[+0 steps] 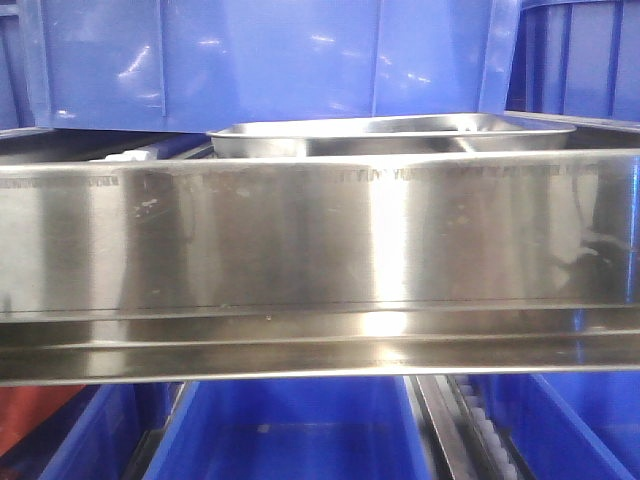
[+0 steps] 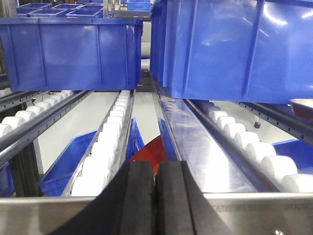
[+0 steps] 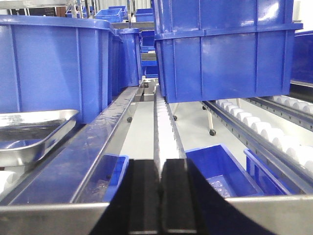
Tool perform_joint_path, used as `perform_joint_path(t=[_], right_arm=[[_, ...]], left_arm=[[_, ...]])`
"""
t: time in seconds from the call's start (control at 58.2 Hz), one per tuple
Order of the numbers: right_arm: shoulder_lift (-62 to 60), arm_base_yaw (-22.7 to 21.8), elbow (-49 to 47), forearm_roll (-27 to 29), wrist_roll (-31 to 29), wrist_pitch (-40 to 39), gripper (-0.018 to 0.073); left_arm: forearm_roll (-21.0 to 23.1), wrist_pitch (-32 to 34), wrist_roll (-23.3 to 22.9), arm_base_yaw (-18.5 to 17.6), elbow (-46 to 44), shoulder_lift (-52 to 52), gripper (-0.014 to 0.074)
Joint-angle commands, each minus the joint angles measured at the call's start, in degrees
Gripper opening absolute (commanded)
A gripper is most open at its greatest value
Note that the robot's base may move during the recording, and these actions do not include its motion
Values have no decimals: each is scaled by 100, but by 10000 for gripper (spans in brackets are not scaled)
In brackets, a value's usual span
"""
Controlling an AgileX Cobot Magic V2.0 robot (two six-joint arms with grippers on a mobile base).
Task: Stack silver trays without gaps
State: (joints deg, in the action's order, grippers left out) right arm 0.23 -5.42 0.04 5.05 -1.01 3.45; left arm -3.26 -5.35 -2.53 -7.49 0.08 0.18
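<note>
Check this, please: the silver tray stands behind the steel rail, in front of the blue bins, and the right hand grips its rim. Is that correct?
Not quite. The right wrist view shows the right hand shut on nothing; the silver tray lies apart, to its left. The tray does stand behind the steel rail, before the blue bins.
</note>
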Motion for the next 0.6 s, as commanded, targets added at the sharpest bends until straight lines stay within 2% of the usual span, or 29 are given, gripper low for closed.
perform_joint_path(t=[0.0, 0.584], right_arm=[[-23, 11, -4, 18, -5, -88, -79], [-23, 11, -4, 18, -5, -88, -79]], left_arm=[[37, 62, 33, -15, -8, -18, -9], [37, 62, 33, -15, -8, -18, -9]])
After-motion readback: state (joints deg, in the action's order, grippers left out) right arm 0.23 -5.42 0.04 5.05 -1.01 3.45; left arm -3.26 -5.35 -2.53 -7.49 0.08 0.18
